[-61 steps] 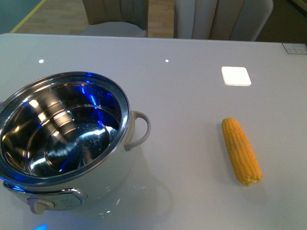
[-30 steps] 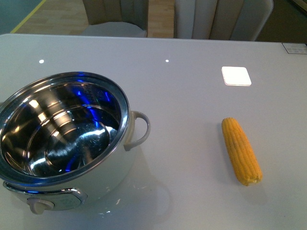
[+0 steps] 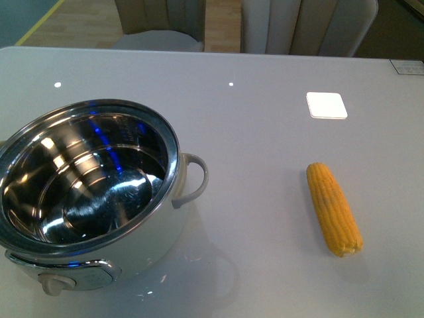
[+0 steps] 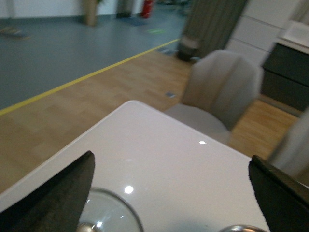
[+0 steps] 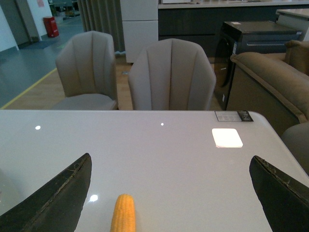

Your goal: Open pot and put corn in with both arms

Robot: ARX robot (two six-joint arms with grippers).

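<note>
The pot (image 3: 86, 192) stands uncovered at the front left of the table, its steel inside bare and a cream loop handle (image 3: 192, 177) pointing right. To the right, well apart from it, the corn (image 3: 334, 209) lies lengthwise. Neither arm shows in the front view. My right gripper (image 5: 170, 157) is open above the table, with the tip of the corn (image 5: 124, 215) below and between its fingers. My left gripper (image 4: 171, 157) is open and holds nothing. Beneath it on the table lie a clear glass lid (image 4: 108, 210) and a sliver of steel rim (image 4: 239, 227).
A bright white square (image 3: 326, 105) marks the table at the back right, and a small label (image 3: 405, 66) sits at the far right corner. Padded chairs (image 5: 171, 72) stand behind the table's far edge, with a sofa (image 5: 270, 82) to the right.
The blue reflections inside the pot have shifted and dimmed. Pot and corn have not moved.
</note>
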